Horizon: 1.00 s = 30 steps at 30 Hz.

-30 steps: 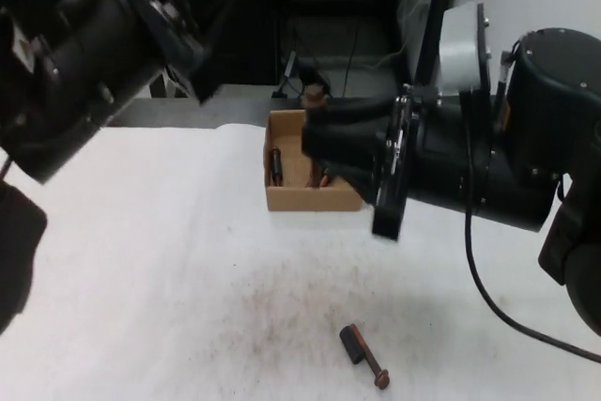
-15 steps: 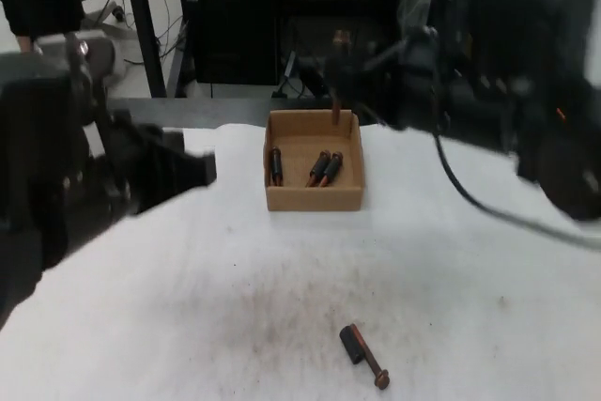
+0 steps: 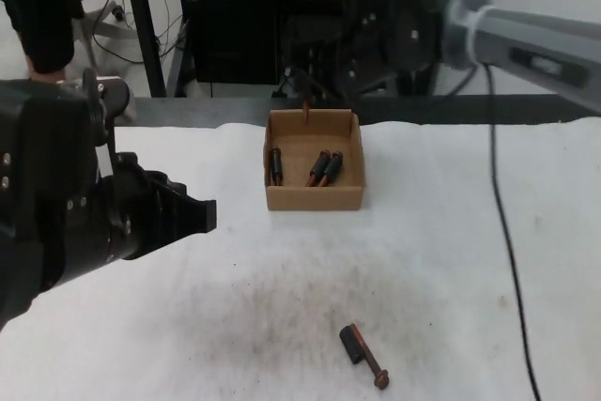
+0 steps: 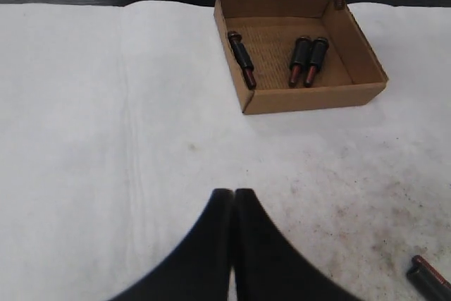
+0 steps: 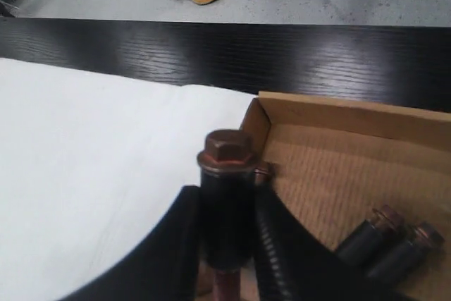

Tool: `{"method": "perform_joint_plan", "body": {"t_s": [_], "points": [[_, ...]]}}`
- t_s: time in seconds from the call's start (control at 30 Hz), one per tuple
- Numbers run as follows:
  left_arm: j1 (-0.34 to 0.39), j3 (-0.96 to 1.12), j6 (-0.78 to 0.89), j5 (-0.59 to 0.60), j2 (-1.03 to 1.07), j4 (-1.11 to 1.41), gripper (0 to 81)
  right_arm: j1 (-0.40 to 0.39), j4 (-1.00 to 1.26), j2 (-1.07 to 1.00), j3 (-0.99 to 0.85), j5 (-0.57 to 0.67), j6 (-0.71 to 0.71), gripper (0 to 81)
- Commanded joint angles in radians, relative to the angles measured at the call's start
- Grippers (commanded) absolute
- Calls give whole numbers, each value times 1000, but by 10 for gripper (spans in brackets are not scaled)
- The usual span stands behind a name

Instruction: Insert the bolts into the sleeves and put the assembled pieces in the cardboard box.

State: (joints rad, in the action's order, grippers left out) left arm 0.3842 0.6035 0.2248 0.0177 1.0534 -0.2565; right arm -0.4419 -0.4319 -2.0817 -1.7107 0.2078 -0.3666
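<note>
Since a second ago the right arm (image 3: pixel 526 39) swung back behind the box (image 3: pixel 315 198). The right pincer (image 5: pixel 227 223) clamps a sleeved bolt (image 5: pixel 227 156), probably over the box's far corner. The left pincer (image 4: pixel 234 202) is closed and empty.

1. We find the cardboard box (image 3: pixel 315 199) on the cloth (image 3: pixel 451 260), toward the far side.
2. Inside: one assembled piece (image 3: pixel 275 165) by its left wall, a pair (image 3: pixel 324 168) to its right.
3. A loose bolt beside a sleeve lies on the cloth near the front, well apart.
4. The right gripper (image 5: pixel 225 197) holds a fourth piece (image 5: pixel 227 216) upright over the box's far wall.
</note>
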Motion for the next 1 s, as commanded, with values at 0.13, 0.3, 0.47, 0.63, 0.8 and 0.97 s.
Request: {"method": "perform_joint_plan", "body": {"t_s": [0.13,0.3,0.47,0.63,0.8,0.97], "points": [[-1,7,3,5,-13,-1,0,3,-86,-126,-142,0,-1,8],[-1,7,-1,5,-13,-1,0,7,-80,-162,-146,-30,-1,8],[-1,7,-1,5,-13,-1,0,15,-80,-173,-146,-30,-1,48],[-1,7,-1,5,-13,-1,0,17,-63,-175,-146,-29,-1,337],[-1,7,-1,5,-13,-1,0,27,-42,-175,-150,17,-1,351],[-1,7,0,9,-13,-1,0,26,-92,-143,-149,94,-1,123]]}}
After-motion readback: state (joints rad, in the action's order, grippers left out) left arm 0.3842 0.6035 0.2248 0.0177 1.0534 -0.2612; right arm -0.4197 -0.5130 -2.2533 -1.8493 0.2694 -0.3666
